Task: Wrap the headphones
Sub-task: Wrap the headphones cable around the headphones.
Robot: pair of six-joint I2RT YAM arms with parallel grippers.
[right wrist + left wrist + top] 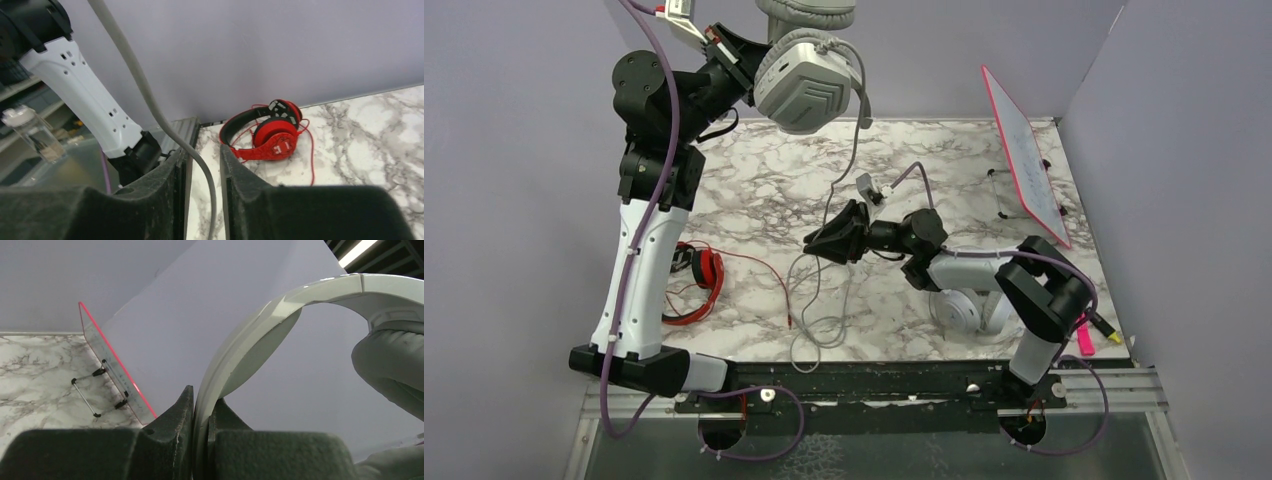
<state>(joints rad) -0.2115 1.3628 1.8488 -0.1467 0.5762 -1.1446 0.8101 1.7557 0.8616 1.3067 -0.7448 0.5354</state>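
Observation:
My left gripper (746, 62) (202, 412) is raised high at the back and shut on the headband (280, 315) of the light grey headphones (799, 85). Their thin grey cable (856, 150) (145, 85) hangs down and loops on the marble table (754, 190). Well above the table's middle, my right gripper (812, 243) (202, 155) has the cable running between its fingers. The jaws stand narrowly apart, with a gap still showing beside the cable. The red-and-black headphones (706, 268) (272, 135) lie at the left edge. The white-silver headphones (959, 308) lie under my right arm.
A clear board with a red edge (1029, 155) (112, 365) leans on wire stands at the back right. A pink marker (1085, 340) lies by the right arm's base. Grey walls close in the back and both sides. The red cable (769, 270) trails toward the table's middle.

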